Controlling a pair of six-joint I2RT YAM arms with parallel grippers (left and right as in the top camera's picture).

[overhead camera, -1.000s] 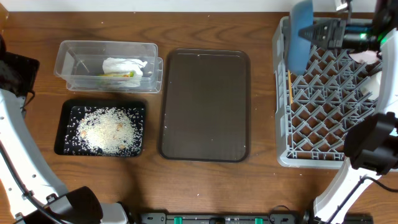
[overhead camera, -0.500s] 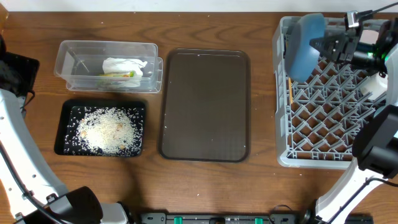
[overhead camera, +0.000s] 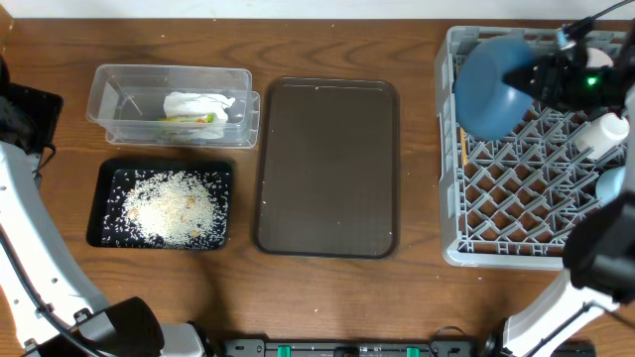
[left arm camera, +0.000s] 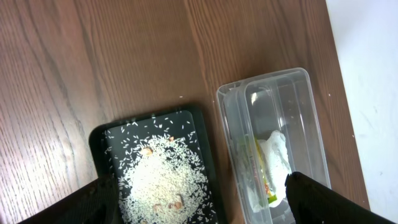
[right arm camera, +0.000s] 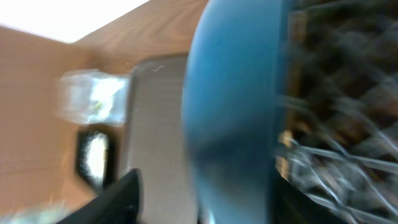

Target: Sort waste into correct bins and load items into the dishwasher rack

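The large blue bowl [overhead camera: 490,85] leans on its side in the back left corner of the grey dishwasher rack [overhead camera: 448,198]. My right gripper [overhead camera: 538,76] is at the bowl's rim with its jaws apart. In the blurred right wrist view one finger [right arm camera: 118,199] stands clear of the bowl [right arm camera: 236,112]. Thin chopsticks [overhead camera: 462,141] lie along the rack's left wall, and a pinkish-white cup [overhead camera: 601,134] lies at its right. My left gripper [left arm camera: 199,208] hangs open above the black tray [left arm camera: 99,140] of rice [left arm camera: 158,180] and the clear container [left arm camera: 298,87] with a napkin [left arm camera: 273,152].
A large dark brown serving tray [overhead camera: 327,169] lies between the bins and the rack. The clear container [overhead camera: 109,89] sits behind the black tray [overhead camera: 104,178] at the table's left. A light blue bowl [overhead camera: 615,183] shows at the rack's right edge, partly behind the right arm.
The blue bowl has tipped from standing edge-on to leaning flatter in the rack. My right gripper has shifted right and opened, letting go of it. The left arm is still.
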